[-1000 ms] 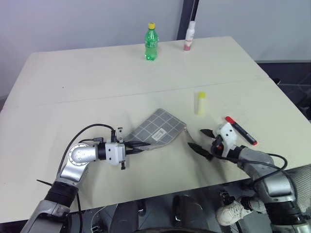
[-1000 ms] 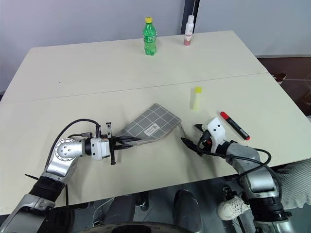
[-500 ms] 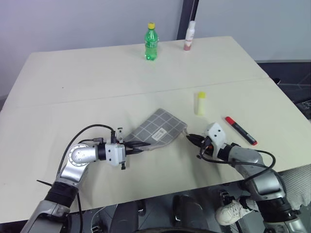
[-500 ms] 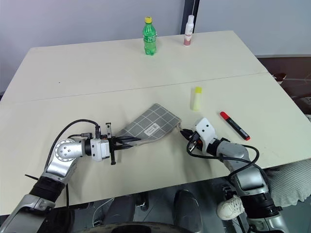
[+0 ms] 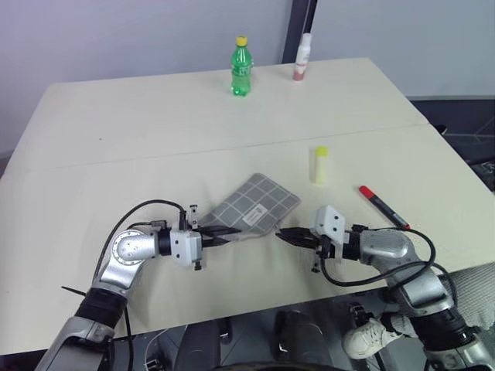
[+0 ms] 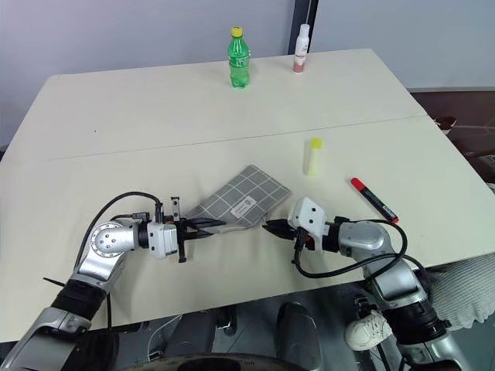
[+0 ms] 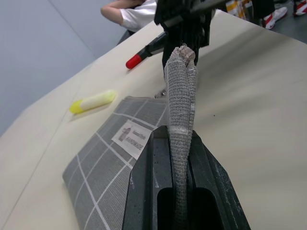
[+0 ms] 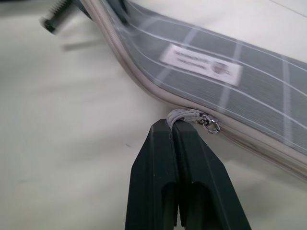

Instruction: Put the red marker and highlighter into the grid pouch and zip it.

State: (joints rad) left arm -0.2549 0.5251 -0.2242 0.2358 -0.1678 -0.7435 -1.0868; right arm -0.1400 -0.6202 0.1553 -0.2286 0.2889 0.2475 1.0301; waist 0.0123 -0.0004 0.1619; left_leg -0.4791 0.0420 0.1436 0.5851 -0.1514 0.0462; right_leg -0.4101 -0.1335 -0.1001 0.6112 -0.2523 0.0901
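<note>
The left gripper [image 5: 224,232] clamps the pouch [image 5: 259,205] edge. The right gripper [image 8: 173,128] is closed on the zipper tab [image 8: 188,116] (tab mostly hidden between fingers). Behind it lie the highlighter [image 5: 319,165] and marker [image 5: 383,207], partly covered.

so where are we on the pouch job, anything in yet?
Nothing is in yet. The red marker and highlighter lie on the table beside the grid pouch. In hand: the left gripper is shut on one end of the pouch's edge, and the right gripper is shut on the zipper pull tab. Left: open the pouch, load both pens, zip it.
</note>
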